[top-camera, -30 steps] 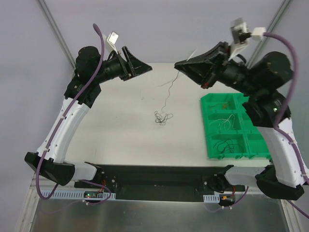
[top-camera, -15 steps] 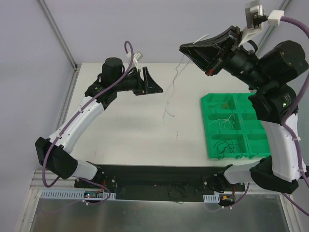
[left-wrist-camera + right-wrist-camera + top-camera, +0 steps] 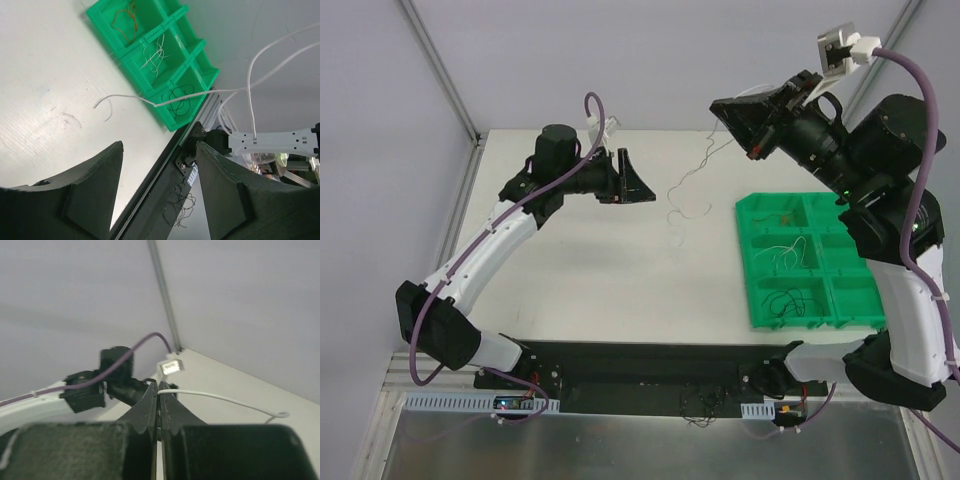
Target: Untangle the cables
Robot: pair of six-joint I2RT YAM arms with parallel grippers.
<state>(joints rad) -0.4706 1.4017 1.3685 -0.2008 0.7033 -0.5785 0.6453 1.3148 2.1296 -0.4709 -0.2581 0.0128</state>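
Observation:
My right gripper [image 3: 717,106] is raised above the table's far right and is shut on a whitish cable [image 3: 672,195]. The cable hangs in the air above the tabletop, and its lower end curls. In the right wrist view the jaws [image 3: 159,390] pinch that cable [image 3: 220,399], which runs off to the right. My left gripper [image 3: 632,186] is open and empty, a little left of the hanging cable. The left wrist view [image 3: 159,147] shows the cable [image 3: 125,97] crossing beyond the fingers. A dark cable knot [image 3: 705,402] lies on the black base bar, also visible in the left wrist view [image 3: 183,206].
A green compartment tray [image 3: 752,265] stands at the table's right. It holds orange wires [image 3: 785,212], whitish wires [image 3: 790,255] and dark wires [image 3: 790,300] in separate compartments. Metal frame posts stand at the back corners.
The right gripper moved a little sideways with the whitish cable. The left arm swung in toward the middle. The dark knot left the table centre and now lies on the base bar.

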